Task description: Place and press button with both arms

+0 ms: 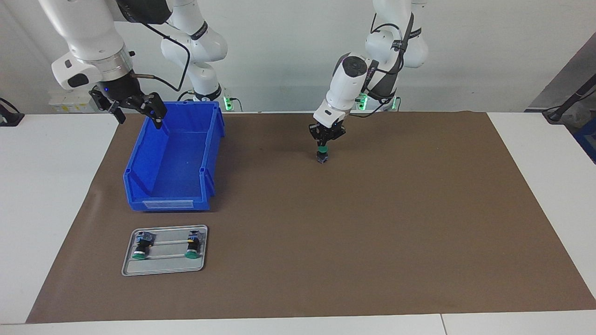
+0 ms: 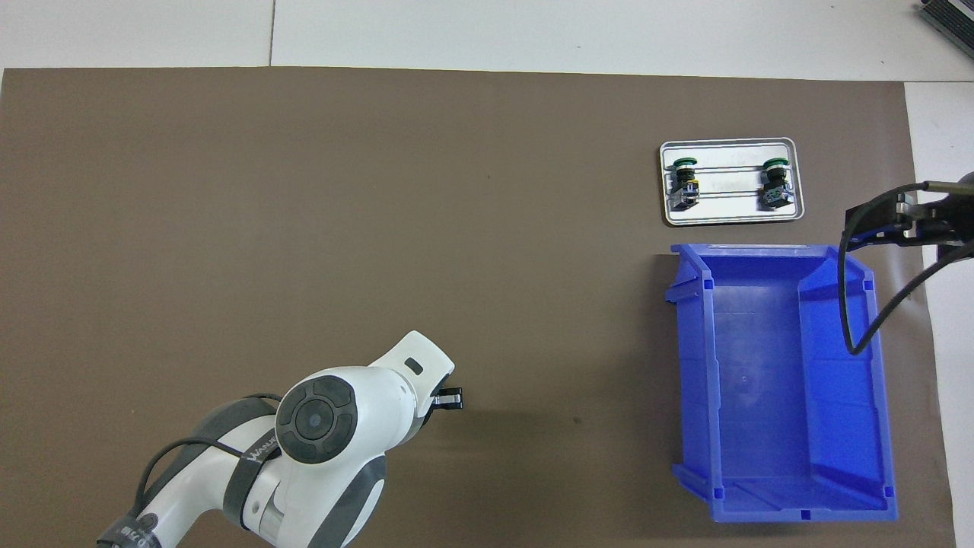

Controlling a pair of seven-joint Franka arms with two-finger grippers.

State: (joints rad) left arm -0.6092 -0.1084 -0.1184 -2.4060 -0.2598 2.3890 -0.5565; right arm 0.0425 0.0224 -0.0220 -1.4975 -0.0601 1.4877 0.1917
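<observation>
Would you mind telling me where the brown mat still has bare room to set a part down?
The mat is bare from the blue bin and metal tray out to the left arm's end, except where the left claw stands shut on the button. It is crowded at the right arm's end: bin, tray, two buttons and the open right claw.
</observation>
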